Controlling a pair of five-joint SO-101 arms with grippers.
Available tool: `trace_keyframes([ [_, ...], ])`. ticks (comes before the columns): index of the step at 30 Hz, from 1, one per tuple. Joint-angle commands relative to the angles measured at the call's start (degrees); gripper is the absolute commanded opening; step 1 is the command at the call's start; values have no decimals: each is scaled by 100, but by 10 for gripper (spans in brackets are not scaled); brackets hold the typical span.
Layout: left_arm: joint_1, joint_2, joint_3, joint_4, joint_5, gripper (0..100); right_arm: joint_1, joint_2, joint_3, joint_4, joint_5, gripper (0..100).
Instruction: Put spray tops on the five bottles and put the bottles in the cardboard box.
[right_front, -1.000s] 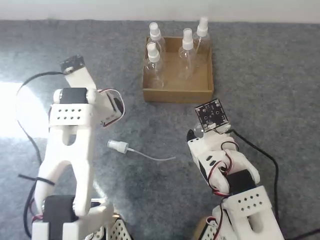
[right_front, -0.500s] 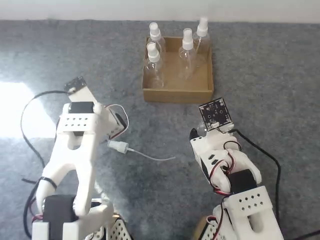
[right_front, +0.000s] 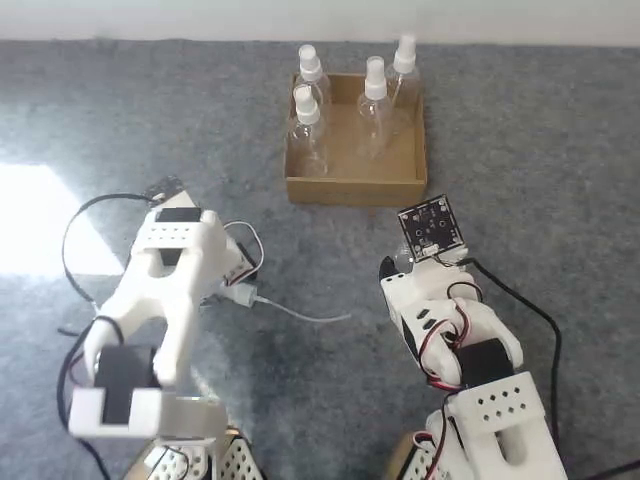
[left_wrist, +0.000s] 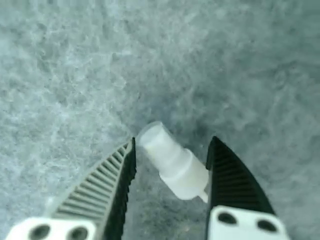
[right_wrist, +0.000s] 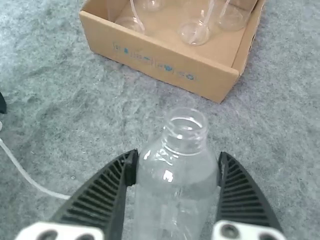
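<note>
On the left, our left tool (left_wrist: 173, 145) is hanging low over the grey counter (left_wrist: 75, 60), jaws wide. The loose spray top (left_wrist: 172, 162) is lying between them, its thin tube (right_front: 300, 313) trailing rightward. In the middle, we are seeing the cardboard box (right_front: 355, 188) holding four capped bottles (right_front: 308, 118). On the right, our right tool (right_wrist: 176, 156) is gripping the fifth bottle (right_wrist: 172, 175), uncapped, near the box.
</note>
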Motion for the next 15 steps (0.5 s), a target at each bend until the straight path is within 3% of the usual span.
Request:
trace_keyframes([
  [1, -26, 290, -453, -62, 79, 217, 101, -110, -79, -75, -62, 173],
  [6, -26, 730, -708, -70, 79, 210, 101, -110, -79, -75, -35, 173],
  [12, -35, 905, -866, -97, 62, 26, 101, -110, -79, -66, -35, 173],
  [15, -35, 870, -866, -79, 53, 13, 101, -110, -79, -57, -35, 173],
])
